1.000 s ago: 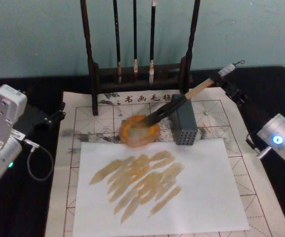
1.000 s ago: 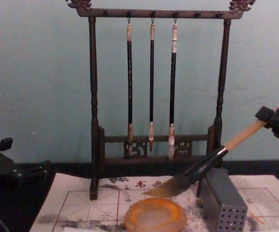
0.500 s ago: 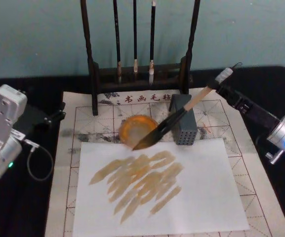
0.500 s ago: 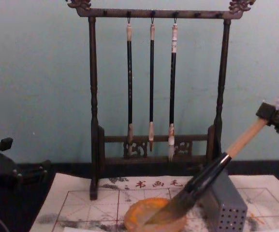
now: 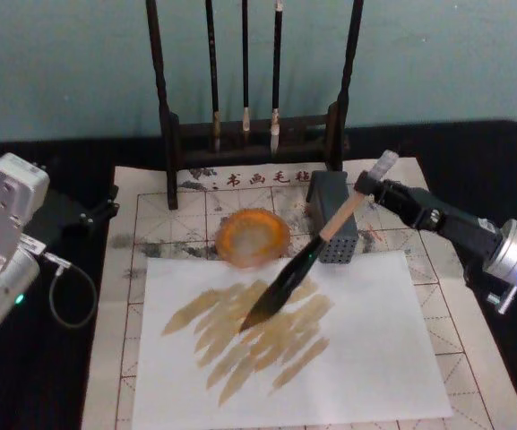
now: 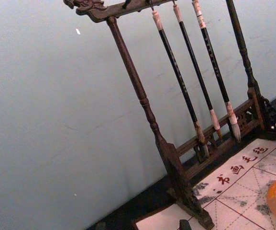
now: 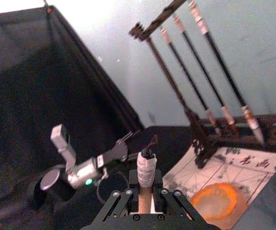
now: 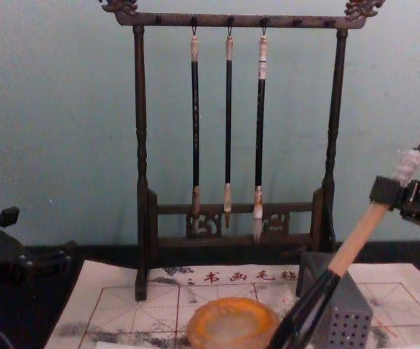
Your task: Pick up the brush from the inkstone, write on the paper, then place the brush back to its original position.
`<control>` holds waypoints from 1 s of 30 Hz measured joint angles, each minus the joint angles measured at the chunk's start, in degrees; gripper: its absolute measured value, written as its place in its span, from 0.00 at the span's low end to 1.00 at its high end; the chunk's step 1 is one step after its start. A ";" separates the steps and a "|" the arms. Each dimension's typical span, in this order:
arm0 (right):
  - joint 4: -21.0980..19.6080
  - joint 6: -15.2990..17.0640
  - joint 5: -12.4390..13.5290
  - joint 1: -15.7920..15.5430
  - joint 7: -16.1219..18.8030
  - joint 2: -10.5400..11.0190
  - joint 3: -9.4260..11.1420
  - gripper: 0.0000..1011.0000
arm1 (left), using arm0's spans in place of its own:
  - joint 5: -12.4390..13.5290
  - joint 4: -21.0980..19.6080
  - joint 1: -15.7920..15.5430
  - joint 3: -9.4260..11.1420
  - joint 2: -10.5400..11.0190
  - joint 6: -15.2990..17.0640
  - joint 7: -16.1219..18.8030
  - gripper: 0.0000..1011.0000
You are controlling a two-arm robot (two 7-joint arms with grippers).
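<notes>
One arm is at work. The right gripper [image 5: 371, 186] reaches in from the right of the table and is clamped on the large calligraphy brush with a thick pale wooden handle and dark bristles [image 5: 314, 249]. It grips high on the handle, just below the white wrapped end. In the right wrist view its black fingers [image 7: 115, 202] sit closed on either side of the handle, with the white wrap and cord loop standing above them.

The brush slants down toward the near left. Its dark tip lies over the tan brushstrokes on a plain white rectangular sheet [image 5: 383, 358]. Whether the bristles touch that sheet cannot be told.

The plain sheet lies on top of the large white practice paper with faint red grid lines [image 5: 150, 210]. The round shallow orange-brown inkstone [image 5: 253, 236] rests on that paper, just beyond the plain sheet's far edge. It is apart from the brush and to its left. A grey perforated rectangular metal block [image 5: 333, 208] stands just right of the inkstone, and the brush handle crosses in front of it.

At the far edge a dark wooden rack [image 5: 163, 116] holds three thin black-handled brushes [image 5: 245, 63].

The left gripper [image 5: 86, 215] rests parked at the left of the table, well apart from the brush.
</notes>
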 joint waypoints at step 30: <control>-0.12 1.09 -3.43 4.47 5.48 3.92 -8.29 0.19 | 0.00 0.00 0.00 0.00 0.00 0.00 0.00 0.99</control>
